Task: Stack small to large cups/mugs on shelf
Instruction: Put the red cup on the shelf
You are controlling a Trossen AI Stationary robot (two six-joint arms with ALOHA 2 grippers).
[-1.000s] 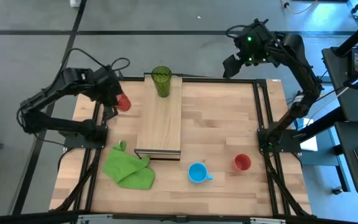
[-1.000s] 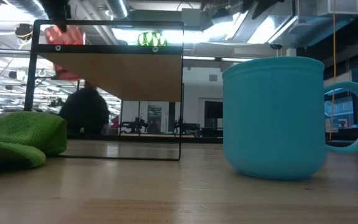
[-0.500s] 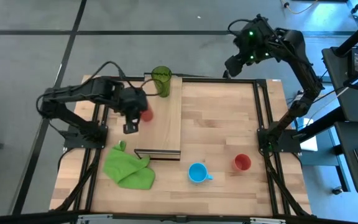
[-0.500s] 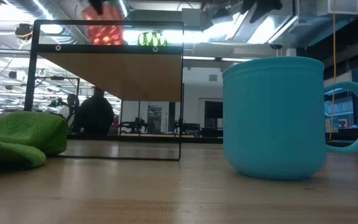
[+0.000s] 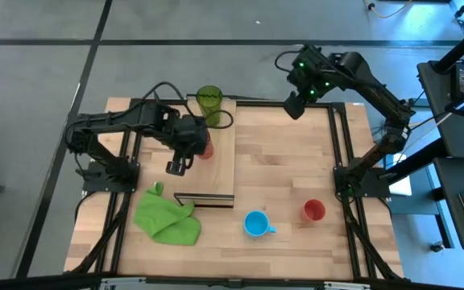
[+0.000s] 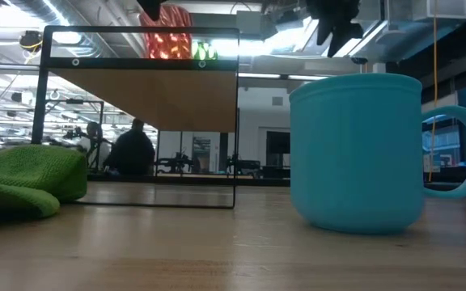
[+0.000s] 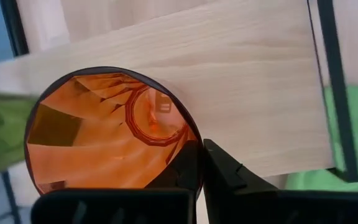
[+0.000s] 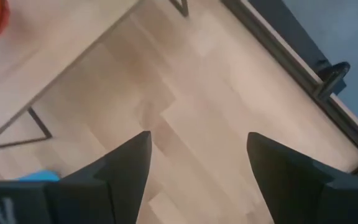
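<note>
One cup placed: green tumbler [image 5: 209, 104] is stood at the shelf [image 5: 216, 173] far end.
In transit: small red cup [image 5: 205, 147] is clamped in left gripper [image 5: 190, 150] above shelf.
Outstanding: blue mug [image 5: 256, 224] and red-orange tumbler [image 5: 314, 211] are left near the table [image 5: 288, 161] front edge.
Right gripper [image 5: 295, 98]: spread wide, nothing held.

Butcher-block table [image 5: 288, 169] carries the shelf [image 5: 216, 173] around 10 o'clock, cloth [image 5: 166, 216] at 7, blue mug [image 5: 255, 224] at 6, red cup [image 5: 313, 211] at 5. Green tumbler [image 5: 209, 104] stands on the shelf's 12 o'clock end.
</note>
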